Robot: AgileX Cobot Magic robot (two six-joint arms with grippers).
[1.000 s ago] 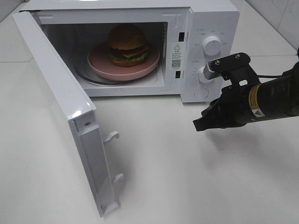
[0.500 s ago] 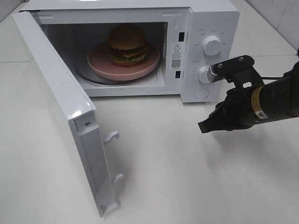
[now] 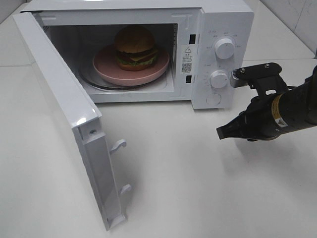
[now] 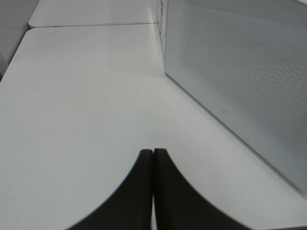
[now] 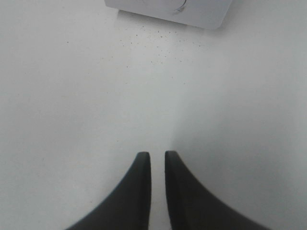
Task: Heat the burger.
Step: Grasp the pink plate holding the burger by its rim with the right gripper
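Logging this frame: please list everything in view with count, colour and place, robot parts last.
microwave: 1, white, at the back of the table, its door swung open to the left
burger: 1, golden-brown bun with dark patty, on the plate inside the microwave
plate: 1, pink, on the turntable
turntable: 1, clear glass, on the microwave floor
knobs: 2, white, one above the other on the microwave's right front
table: 1, white, under everything
right tool: 1, black, over the table at the microwave's front right, jaws a slit apart, empty
left tool: 1, black, shown only in the left wrist view, over the table beside the microwave, jaws shut, empty
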